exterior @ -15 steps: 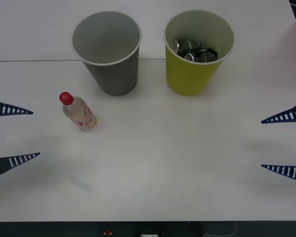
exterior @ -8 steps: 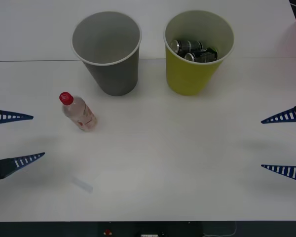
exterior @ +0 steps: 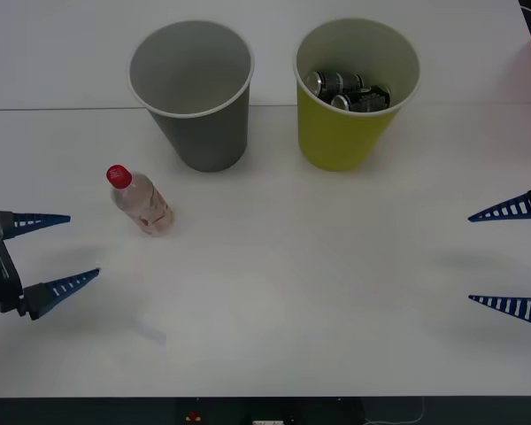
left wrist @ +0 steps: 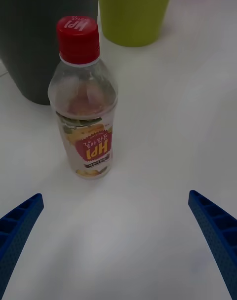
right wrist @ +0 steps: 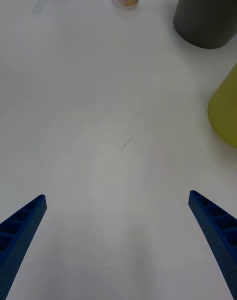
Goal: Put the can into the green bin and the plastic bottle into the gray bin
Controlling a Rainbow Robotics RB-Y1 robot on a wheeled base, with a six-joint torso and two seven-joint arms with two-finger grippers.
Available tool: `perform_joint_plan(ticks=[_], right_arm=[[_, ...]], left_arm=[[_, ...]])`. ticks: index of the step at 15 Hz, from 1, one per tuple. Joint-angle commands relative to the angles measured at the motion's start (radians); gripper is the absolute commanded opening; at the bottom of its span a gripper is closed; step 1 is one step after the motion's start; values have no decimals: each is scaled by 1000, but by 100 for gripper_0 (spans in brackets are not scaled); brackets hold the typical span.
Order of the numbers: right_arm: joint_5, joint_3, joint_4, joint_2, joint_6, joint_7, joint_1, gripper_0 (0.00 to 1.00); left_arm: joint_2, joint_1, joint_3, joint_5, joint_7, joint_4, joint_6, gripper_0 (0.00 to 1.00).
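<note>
While both arms hover above the table's edges, the plastic bottle (exterior: 141, 202) stands upright on the white table (exterior: 301, 283), red cap (exterior: 118, 175) on top. It rests in front of the gray bin (exterior: 193, 93) and to that bin's left, near it but not touching.

Left gripper (exterior: 62, 252): at the left edge of the front view, fingers spread wide apart, nothing between them. Tips point toward the bottle, which stands just ahead of them and apart. From the left wrist view the bottle (left wrist: 86, 100) sits left of centre beyond the two blue fingers (left wrist: 17, 228), label facing the camera (yellow and white lettering on a red patch), with the gray bin (left wrist: 42, 33) and green bin (left wrist: 134, 11) behind it.

Right gripper (exterior: 509, 258): at the right edge, fingers equally wide apart, holding nothing, well clear of both bins.

Green bin (exterior: 354, 97): upright, to the right of the gray one, the two standing side by side with a gap. Dark cans (exterior: 347, 90) lie inside it. Gray bin upright too, its inside bare as far as can be seen.
</note>
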Motion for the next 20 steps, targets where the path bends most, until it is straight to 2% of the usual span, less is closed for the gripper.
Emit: perform_joint_plan(ticks=[1, 8, 11, 16, 20], right_arm=[[0, 0, 0, 0, 0, 0, 0, 100], [0, 0, 0, 0, 0, 0, 0, 100], [0, 0, 0, 0, 0, 0, 0, 100], [0, 0, 0, 0, 0, 0, 0, 100], [0, 0, 0, 0, 0, 0, 0, 100]], left_arm=[[-71, -7, -6, -3, -13, 26, 21, 100], [-236, -37, -75, 8, -28, 51, 98, 100], [-276, -66, -140, 43, -39, 59, 210, 100], [-342, -104, -186, 58, -62, 59, 366, 100], [-397, -118, -186, 58, -74, 59, 408, 100]])
